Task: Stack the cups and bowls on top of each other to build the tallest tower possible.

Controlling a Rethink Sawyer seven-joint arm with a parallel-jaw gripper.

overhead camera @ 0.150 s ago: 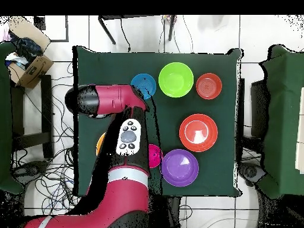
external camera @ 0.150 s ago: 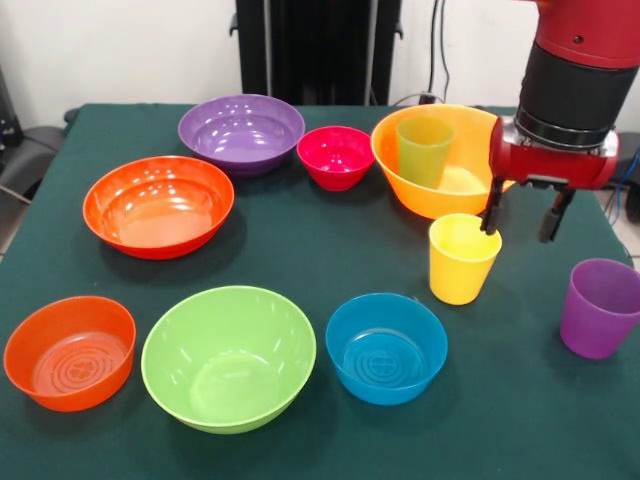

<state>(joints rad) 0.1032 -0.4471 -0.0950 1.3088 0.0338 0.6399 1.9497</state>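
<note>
- The gripper (external camera @ 0.150 s ago: 522, 221) hangs open, its two black fingers spread and holding nothing; one fingertip (external camera @ 0.150 s ago: 491, 222) sits just over the far rim of the yellow cup (external camera @ 0.150 s ago: 460, 262), the other out past the cup toward the table's right edge.
- The yellow cup stands upright and alone on the green table (external camera @ 0.150 s ago: 300, 250), between the big orange bowl (external camera @ 0.150 s ago: 445, 190) and the blue bowl (external camera @ 0.150 s ago: 386, 348).
- The green cup (external camera @ 0.150 s ago: 424, 150) stands upright inside the big orange bowl, near the table's far right corner; this is the only nested pair.
- The purple cup (external camera @ 0.150 s ago: 598, 307) stands upright by the right edge, well apart from the yellow cup.
- The purple bowl (external camera @ 0.150 s ago: 241, 132) sits at the far edge, with the pink bowl (external camera @ 0.150 s ago: 336, 157) just beside it, between it and the big orange bowl.
- The red-orange bowl (external camera @ 0.150 s ago: 158, 206) lies toward the left edge, in front of the purple bowl.
- Along the near edge, from the left corner: the small orange bowl (external camera @ 0.150 s ago: 69, 352), the lime bowl (external camera @ 0.150 s ago: 228, 357), the blue bowl. All sit open side up and none touch.
- From overhead the arm (overhead camera @ 0.150 s ago: 119, 119) covers the cups and most of the big orange bowl; the lime bowl, small orange bowl, red-orange bowl and purple bowl show clear, while the blue and pink bowls are partly covered.
</note>
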